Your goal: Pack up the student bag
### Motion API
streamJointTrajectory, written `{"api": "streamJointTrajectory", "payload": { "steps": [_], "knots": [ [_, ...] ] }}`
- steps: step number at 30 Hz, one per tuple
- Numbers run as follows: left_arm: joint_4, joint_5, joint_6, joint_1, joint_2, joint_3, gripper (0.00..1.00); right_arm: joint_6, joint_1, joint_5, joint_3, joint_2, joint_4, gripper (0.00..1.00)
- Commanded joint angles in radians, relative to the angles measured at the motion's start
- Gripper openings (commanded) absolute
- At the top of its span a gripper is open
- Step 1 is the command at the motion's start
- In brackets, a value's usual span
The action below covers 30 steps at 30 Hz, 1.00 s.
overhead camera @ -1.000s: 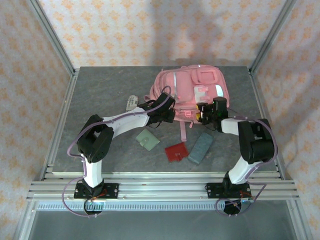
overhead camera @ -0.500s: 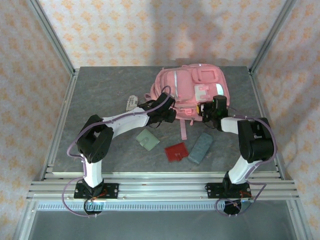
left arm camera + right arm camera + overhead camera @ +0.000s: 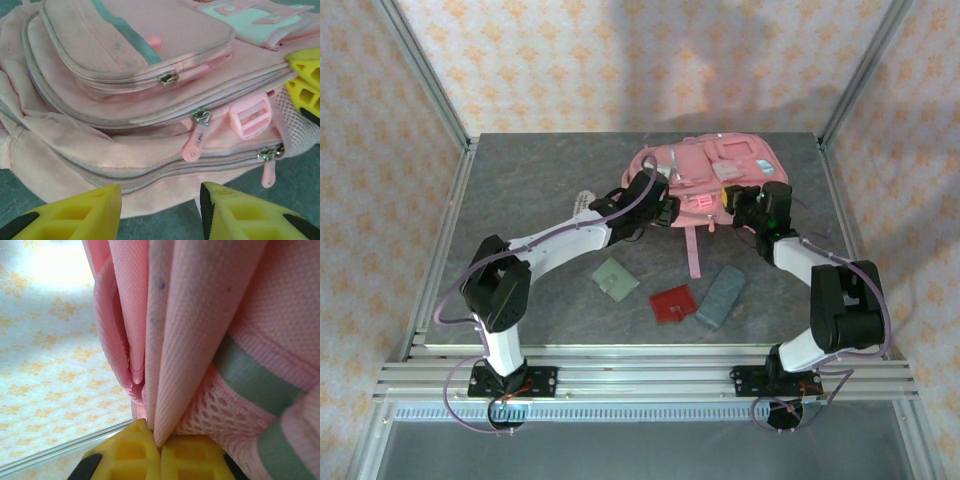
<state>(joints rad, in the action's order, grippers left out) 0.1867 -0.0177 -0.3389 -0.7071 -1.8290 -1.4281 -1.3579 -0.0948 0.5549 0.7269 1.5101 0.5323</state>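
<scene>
The pink student bag [image 3: 705, 170] lies at the back of the table, its near side raised and bunched. My right gripper [image 3: 748, 200] is shut on a fold of the bag's pink fabric and side mesh [image 3: 200, 315]; its yellow fingertips [image 3: 145, 450] are pressed together on the cloth. My left gripper [image 3: 658, 210] stands open at the bag's near left edge. In the left wrist view its yellow fingers [image 3: 75, 212] straddle the bag's lower seam just below the main grey zip [image 3: 165, 172], with nothing between them. A pink zip pull [image 3: 195, 142] hangs above.
On the table in front of the bag lie a green pouch [image 3: 616, 279], a red wallet [image 3: 672, 303] and a grey-blue pencil case [image 3: 720, 296]. A small white item [image 3: 583, 203] sits left of the bag. A pink strap [image 3: 693, 248] trails toward the front.
Both grippers moved up. The bag's near side was lifted and pushed back by the right gripper, so the bag looks shorter and bunched. The left arm stretched out further.
</scene>
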Motion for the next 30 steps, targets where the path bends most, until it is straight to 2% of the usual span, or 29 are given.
{"api": "streamJointTrajectory", "payload": {
  "steps": [1,7,9,12,15,17,20,22,25,30],
  "knots": [
    [-0.046,0.028,0.017,-0.001,-0.097,0.0,0.45,-0.033,0.001,0.046,0.015,-0.062,0.256,0.0],
    [0.07,0.034,-0.058,0.001,-0.244,-0.003,0.36,-0.019,0.006,0.05,0.051,-0.073,0.253,0.0],
    [0.073,0.049,-0.059,-0.003,-0.224,0.024,0.34,-0.015,0.006,0.054,0.058,-0.071,0.248,0.0],
    [0.012,0.065,-0.058,-0.005,-0.107,0.093,0.35,-0.007,0.006,0.059,0.054,-0.067,0.239,0.0],
    [-0.045,0.05,-0.045,-0.006,0.006,0.118,0.41,-0.013,0.004,0.059,0.036,-0.068,0.25,0.0],
    [-0.102,-0.001,-0.049,-0.006,0.058,0.131,0.47,-0.009,0.001,0.059,0.027,-0.069,0.249,0.0],
    [-0.157,-0.072,-0.081,-0.008,0.079,0.121,0.54,-0.006,0.0,0.056,0.017,-0.073,0.246,0.0],
    [-0.14,-0.081,-0.096,-0.012,0.057,0.075,0.56,-0.005,-0.003,0.053,0.014,-0.076,0.239,0.0],
    [-0.077,-0.016,-0.087,-0.038,0.002,-0.005,0.62,-0.004,-0.006,0.051,0.015,-0.077,0.235,0.0],
    [0.044,0.13,-0.069,-0.085,-0.108,-0.13,0.66,-0.003,-0.009,0.051,0.025,-0.077,0.232,0.0]
  ]
}}
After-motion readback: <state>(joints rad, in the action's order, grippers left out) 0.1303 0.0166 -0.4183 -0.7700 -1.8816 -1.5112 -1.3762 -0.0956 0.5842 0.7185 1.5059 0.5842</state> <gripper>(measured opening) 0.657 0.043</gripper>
